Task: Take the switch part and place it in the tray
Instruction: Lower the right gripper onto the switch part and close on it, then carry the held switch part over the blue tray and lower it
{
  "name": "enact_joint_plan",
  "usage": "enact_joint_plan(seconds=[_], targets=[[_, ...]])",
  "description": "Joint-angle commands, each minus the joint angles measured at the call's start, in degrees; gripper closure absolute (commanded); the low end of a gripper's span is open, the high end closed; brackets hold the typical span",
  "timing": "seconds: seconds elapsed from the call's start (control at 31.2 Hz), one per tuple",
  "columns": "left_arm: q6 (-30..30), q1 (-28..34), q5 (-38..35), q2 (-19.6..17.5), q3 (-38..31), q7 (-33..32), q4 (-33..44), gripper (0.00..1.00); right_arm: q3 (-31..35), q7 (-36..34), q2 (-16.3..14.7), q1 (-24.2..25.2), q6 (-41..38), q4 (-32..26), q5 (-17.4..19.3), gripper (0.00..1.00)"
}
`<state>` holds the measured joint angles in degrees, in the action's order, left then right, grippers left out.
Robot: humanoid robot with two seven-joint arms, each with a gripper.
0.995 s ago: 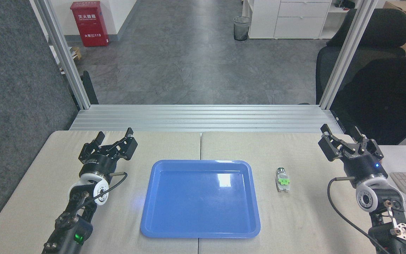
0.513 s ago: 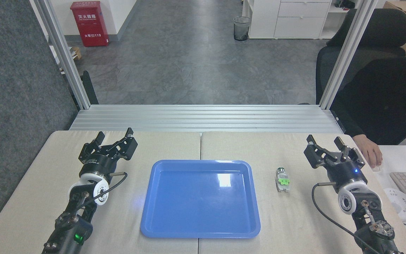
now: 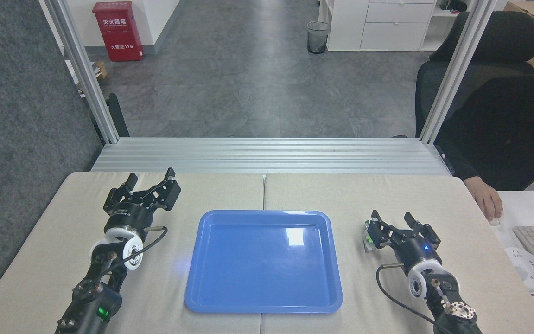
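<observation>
Change since earlier frames: right gripper (image 3: 390, 226) is brought down and inward from the table's right edge to the switch part (image 3: 367, 236); left gripper (image 3: 149, 185) is unmoved.
Right gripper state: fingers spread, nothing pinched.
Switch part: on the table, touching or just beside the left fingertip, partly hidden.
Tray (image 3: 197, 283): left of the right gripper, holding nothing.
Left gripper state: spread, idle.
Step in hand: approach for the pick.
Next move, judged: fingers are to be centred over the part, then closed.
</observation>
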<state>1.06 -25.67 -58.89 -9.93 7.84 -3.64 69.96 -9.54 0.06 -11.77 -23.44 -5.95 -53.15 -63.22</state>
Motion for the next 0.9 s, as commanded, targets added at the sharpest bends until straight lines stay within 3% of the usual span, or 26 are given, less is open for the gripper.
enact_joint_plan(seconds=[0.0,0.22,0.42,0.55,0.77,0.87], targets=[[-0.01,0.0,0.0,0.0,0.07,0.04,0.0,0.0,-12.26,-0.41,2.63,-0.38,3.14,8.68,-0.15,0.15],[-0.01,0.0,0.0,0.0,-0.02,0.04,0.0,0.0,-12.7,-0.06,2.72,-1.87,3.93,9.81,-0.24,0.18],[-0.01,-0.08,0.0,0.0,0.07,0.04,0.0,0.0,-14.72,0.03,2.63,-3.28,3.93,12.02,-0.24,0.44],[-0.01,0.0,0.0,0.0,-0.02,0.04,0.0,0.0,-14.9,0.21,2.54,-3.45,3.93,12.28,-0.15,0.56],[-0.01,0.0,0.0,0.0,-0.02,0.04,0.0,0.0,-13.67,-0.41,2.72,-3.54,4.02,12.28,0.9,0.63],[-0.01,0.0,0.0,0.0,-0.02,0.04,0.0,0.0,-9.47,-0.32,3.24,-4.33,5.77,11.4,1.43,0.67]])
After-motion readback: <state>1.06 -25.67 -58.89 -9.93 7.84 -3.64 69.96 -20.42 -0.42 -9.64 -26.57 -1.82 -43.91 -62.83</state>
